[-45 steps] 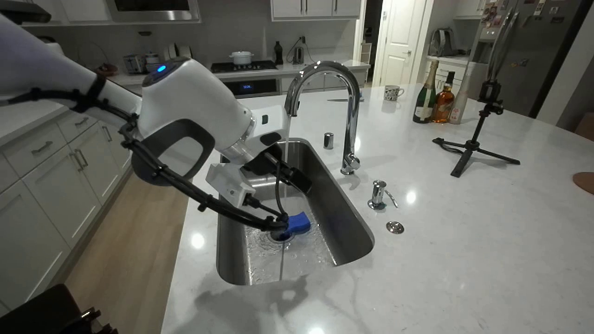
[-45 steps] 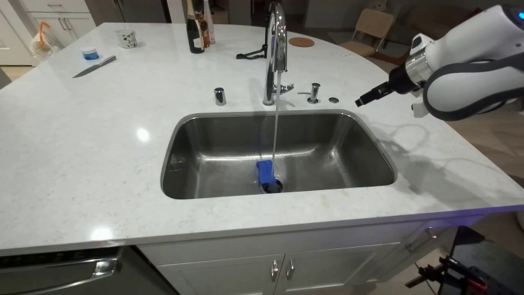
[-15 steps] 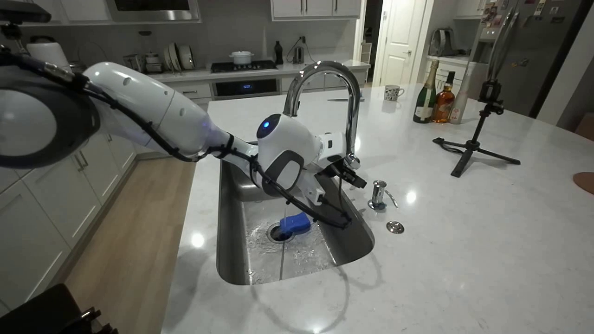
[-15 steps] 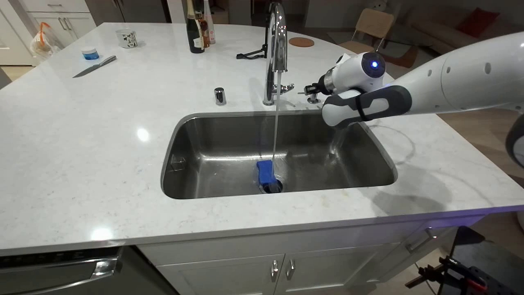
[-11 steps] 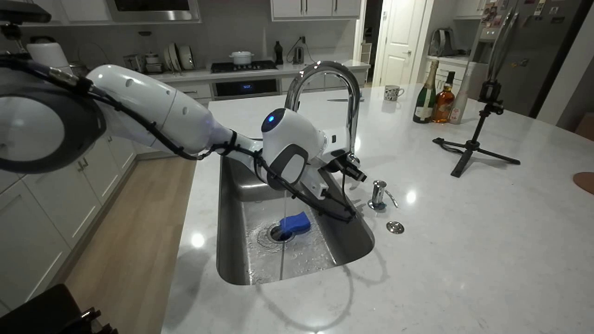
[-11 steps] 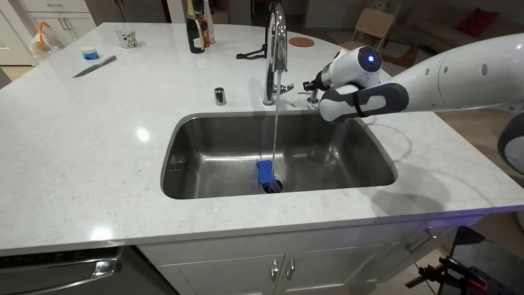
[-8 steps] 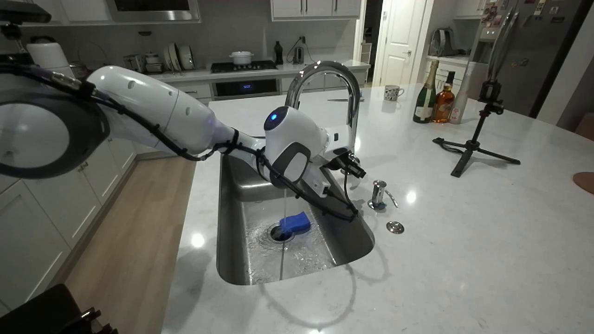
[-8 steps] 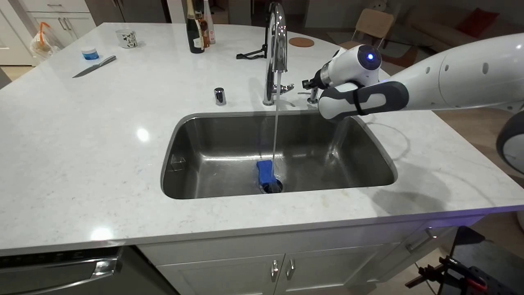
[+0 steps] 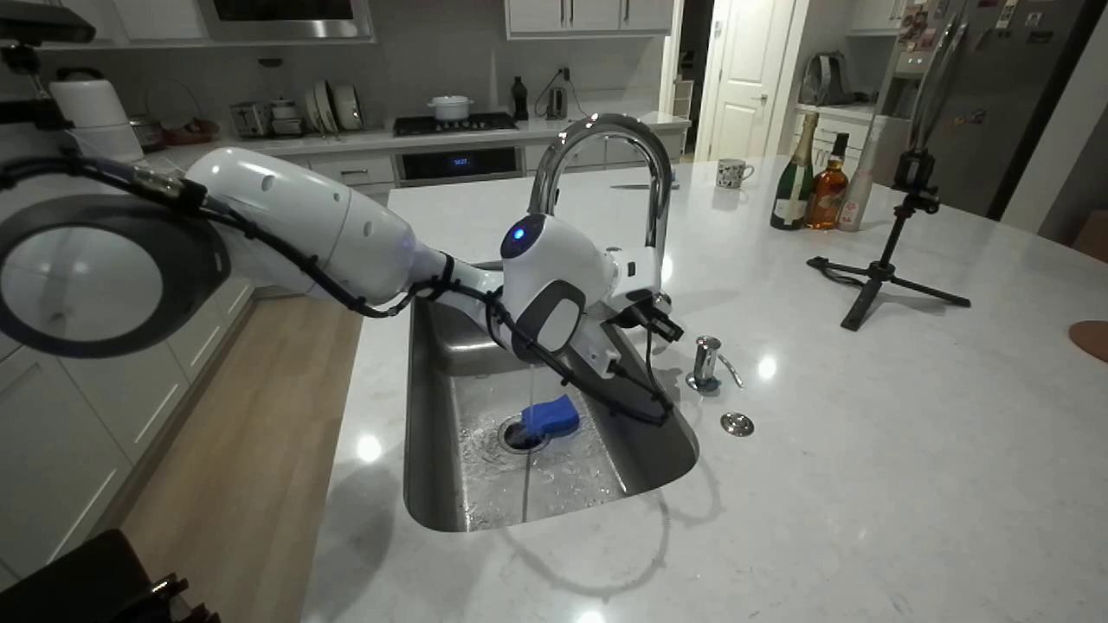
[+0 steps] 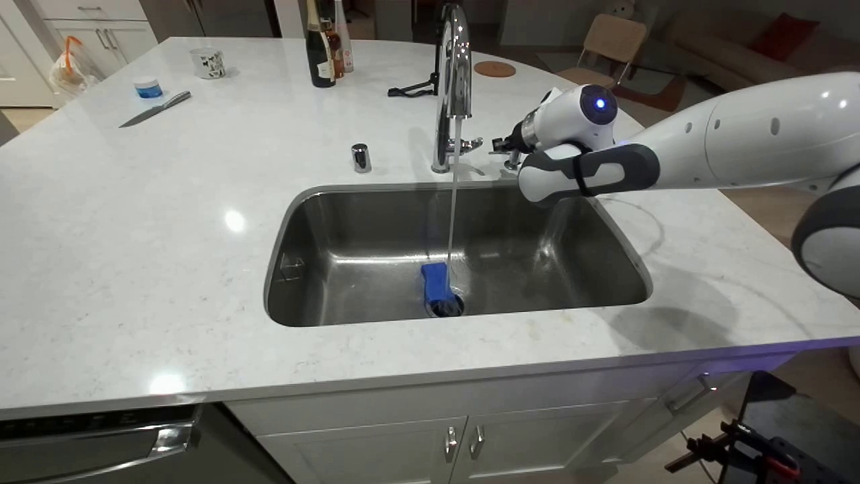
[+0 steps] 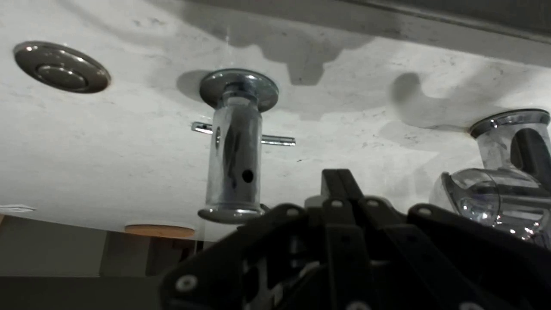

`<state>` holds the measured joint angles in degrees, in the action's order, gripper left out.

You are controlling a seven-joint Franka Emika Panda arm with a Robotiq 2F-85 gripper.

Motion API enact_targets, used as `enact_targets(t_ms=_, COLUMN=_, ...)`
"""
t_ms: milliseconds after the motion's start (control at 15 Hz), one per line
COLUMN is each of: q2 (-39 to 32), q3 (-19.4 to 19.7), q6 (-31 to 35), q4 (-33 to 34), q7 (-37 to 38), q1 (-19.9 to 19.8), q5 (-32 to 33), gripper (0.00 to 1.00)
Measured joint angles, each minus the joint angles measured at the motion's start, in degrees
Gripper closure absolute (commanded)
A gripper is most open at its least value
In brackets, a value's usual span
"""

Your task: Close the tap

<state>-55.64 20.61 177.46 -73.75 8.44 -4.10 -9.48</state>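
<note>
The tap, a tall chrome gooseneck, stands behind the sink in both exterior views [image 9: 662, 173] [image 10: 459, 74], water running from its spout. Its small lever [image 10: 473, 144] points toward my gripper [image 10: 496, 146], a short gap apart in that view. Part of the tap's base and handle body [image 11: 503, 193] fills the right edge of the wrist view. There my gripper [image 11: 338, 172] comes in from the bottom, its fingertips pressed together with nothing between them, to the left of the handle. In an exterior view the forearm and hand cover part of the tap's lower stem.
A chrome soap dispenser [image 11: 236, 168] stands just left of my gripper in the wrist view, a round metal button [image 11: 62, 69] beyond it. The sink [image 10: 376, 187] holds a blue sponge [image 10: 435, 281] by the drain. Bottles [image 9: 792, 186] and a black tripod [image 9: 881, 270] stand farther back.
Over three seconds the arm has swung across to the tap's lever. In the last half second the gripper has crept slightly closer and a little lower. The water stream looks unchanged.
</note>
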Motion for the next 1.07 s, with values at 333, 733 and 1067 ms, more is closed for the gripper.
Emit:
enact_targets(t_ms=333, q2=-2.1, q3=0.0, q6=1.3, q4=2.1, q7=0.0, q1=0.0, q5=0.0, gripper=1.00)
enact_targets(t_ms=733, q2=-4.2, q3=-0.9, q6=8.5, q4=3.1, q7=-0.1, q1=-0.1, q5=0.0, gripper=1.00)
enact_targets(t_ms=1067, q2=-6.8, q3=-0.8, q6=14.9, q4=4.1, q7=-0.2, q1=-0.1, q5=0.0, gripper=1.00)
